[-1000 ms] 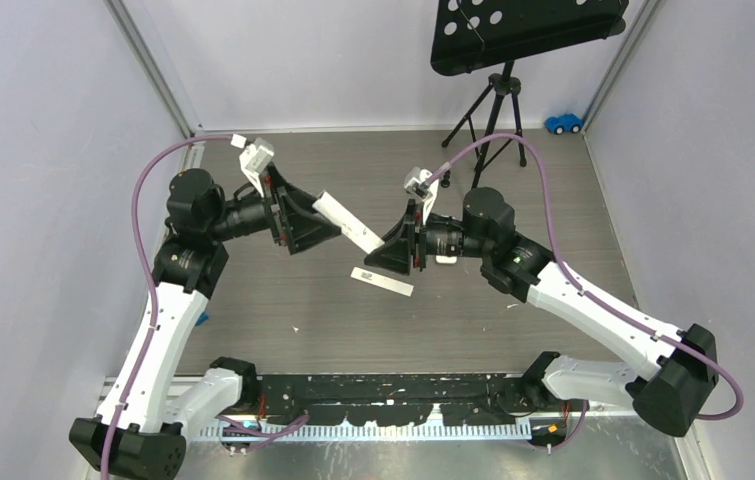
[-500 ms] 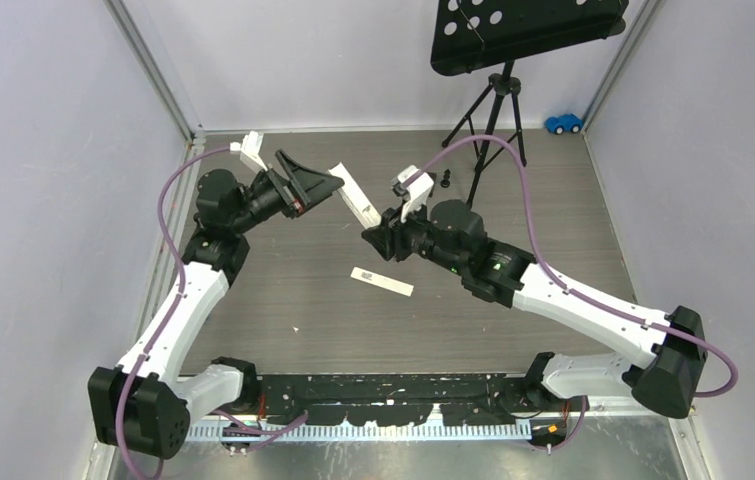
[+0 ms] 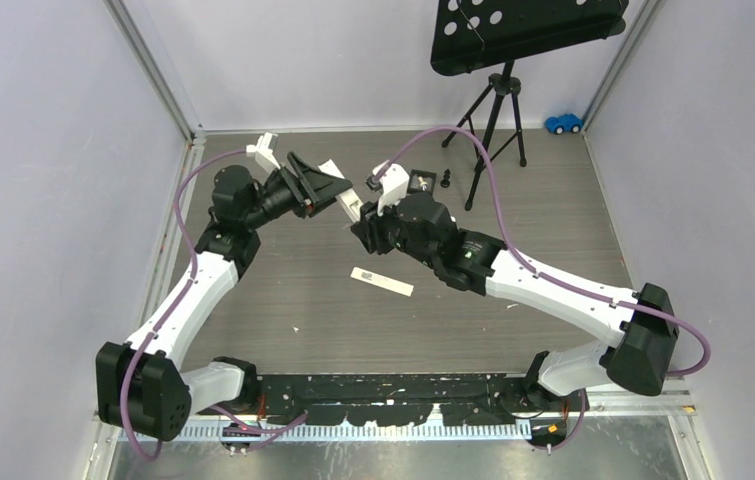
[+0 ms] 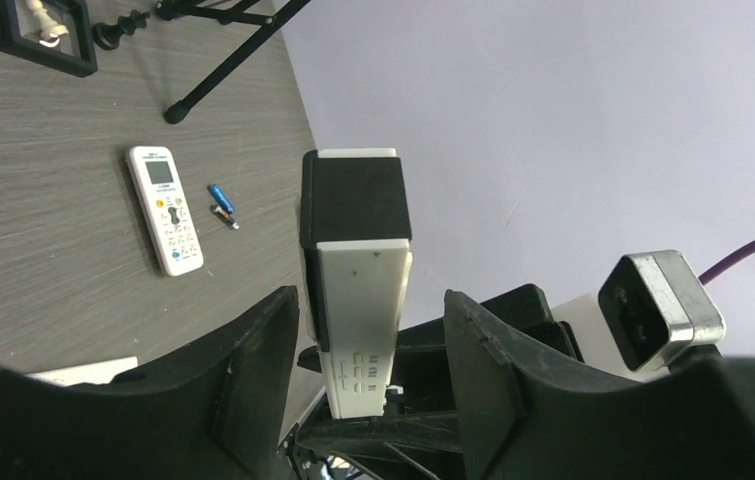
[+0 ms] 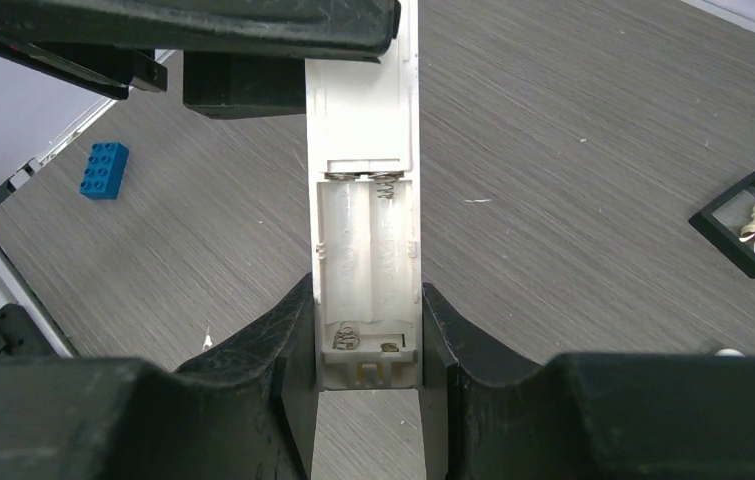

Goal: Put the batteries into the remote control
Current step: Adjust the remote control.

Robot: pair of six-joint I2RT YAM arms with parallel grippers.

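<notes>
A white remote (image 5: 365, 250) hangs in the air between both grippers, its battery bay open and empty, with the springs showing. My right gripper (image 5: 366, 292) is shut on its lower end. My left gripper (image 4: 371, 300) is open around the other end (image 4: 358, 260), with a clear gap on one side. In the top view the remote (image 3: 346, 198) lies between the left gripper (image 3: 325, 190) and the right gripper (image 3: 361, 228). A blue battery and an orange battery (image 4: 221, 203) lie on the table beside a second white remote (image 4: 165, 208). They are hidden in the top view.
A white strip with a printed label (image 3: 382, 281) lies mid-table. A black frame holding a pale chess piece (image 5: 753, 222) and a dark chess piece (image 3: 445, 180) sit at the back. A tripod stand (image 3: 493, 100), a blue toy car (image 3: 563, 123) and a blue brick (image 5: 104, 169) are around.
The right arm has carried the remote toward the back of the table. The right arm has stretched far across, and the left gripper has turned to point right.
</notes>
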